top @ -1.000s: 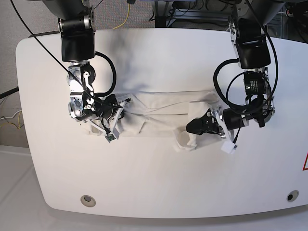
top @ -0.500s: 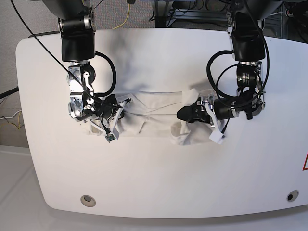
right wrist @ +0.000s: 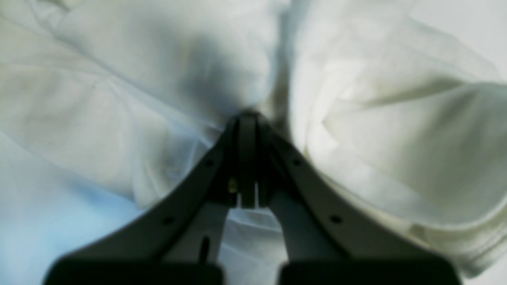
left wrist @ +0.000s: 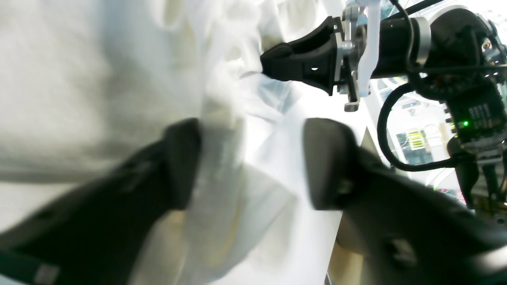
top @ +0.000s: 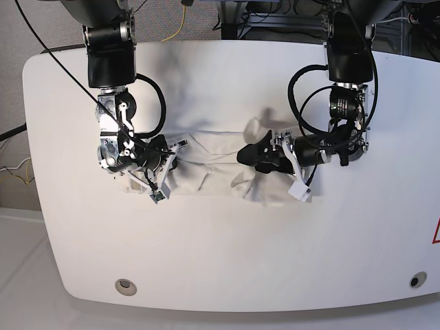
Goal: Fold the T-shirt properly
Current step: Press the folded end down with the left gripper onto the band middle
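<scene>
- My left gripper point(left wrist: 249, 158) fills the bottom of the left wrist view, its two dark fingers spread apart with loose white cloth lying between them. One finger point(left wrist: 180, 158) touches the fabric, the other stands clear, so I am grasping nothing.
- My right gripper point(right wrist: 246, 118) has its fingers pressed flat together, tips buried in a crease of the fabric. It looks pinched on the cloth, though the blur hides the exact contact.
- The T-shirt point(top: 220, 165) lies bunched in a long, rumpled band across the middle of the white table point(top: 227, 254), stretched between my two arms. Its chest print does not show.
- In the base view my left gripper point(top: 251, 155) hovers over the band's right portion, where a fold point(top: 258, 189) is doubled over.
- My right gripper point(top: 155, 161) sits at the band's left end.
- Beyond the table's far edge are cables and dark equipment.
</scene>
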### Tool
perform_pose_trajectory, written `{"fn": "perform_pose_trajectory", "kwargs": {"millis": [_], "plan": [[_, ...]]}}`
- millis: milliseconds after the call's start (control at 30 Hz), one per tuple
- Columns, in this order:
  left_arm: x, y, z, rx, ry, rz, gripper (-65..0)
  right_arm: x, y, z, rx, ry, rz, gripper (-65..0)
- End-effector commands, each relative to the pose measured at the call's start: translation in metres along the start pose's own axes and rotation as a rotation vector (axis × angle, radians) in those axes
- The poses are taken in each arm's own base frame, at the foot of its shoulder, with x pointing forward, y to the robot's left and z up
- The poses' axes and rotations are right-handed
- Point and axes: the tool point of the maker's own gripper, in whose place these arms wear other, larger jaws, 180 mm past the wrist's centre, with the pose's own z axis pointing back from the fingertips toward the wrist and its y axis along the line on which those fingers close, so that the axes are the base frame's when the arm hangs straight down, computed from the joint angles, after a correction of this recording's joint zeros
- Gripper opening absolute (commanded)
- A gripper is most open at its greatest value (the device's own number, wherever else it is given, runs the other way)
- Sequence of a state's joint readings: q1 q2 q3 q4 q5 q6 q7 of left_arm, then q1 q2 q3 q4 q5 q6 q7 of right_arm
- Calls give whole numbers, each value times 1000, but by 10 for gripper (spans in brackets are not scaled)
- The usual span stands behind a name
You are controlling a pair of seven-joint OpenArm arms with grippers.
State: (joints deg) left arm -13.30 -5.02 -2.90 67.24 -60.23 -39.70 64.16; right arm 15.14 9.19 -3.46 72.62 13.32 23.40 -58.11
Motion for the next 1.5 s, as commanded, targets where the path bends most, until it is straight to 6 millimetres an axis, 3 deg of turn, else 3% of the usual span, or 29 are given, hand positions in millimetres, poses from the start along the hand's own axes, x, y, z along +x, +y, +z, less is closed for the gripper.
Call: {"fn": "perform_pose_trajectory", "kwargs": {"millis": [0,300,500,633,800,1100,1333,1467], "plan": [[24,-9,2,-25,-60,-40,-149,-38,-1,-5,-17,153,10,-650],[30,-11,3,-32,-72,-47,-119,-38,-1,-5,-17,153,10,-650],[49,-28,8,-83,-132,-75,-118,-39,-1,-5,-17,154,10,-650],[69,-39,24,-106,-173,-130,-118,-39,-1,-5,-17,154,10,-650],[86,-41,40,-128,-226,-45,-118,-39,-2,-5,-17,154,8,-650],[108,-21,79,-51,-246,44,-118,-29,-2,0,-26,124,20,-650],[107,-3,103,29,-224,36,-118,-21,-2,5,-34,101,30,-650],[93,6,110,58,-203,55,-118,-22,-1,4,-32,102,29,-650]]}}
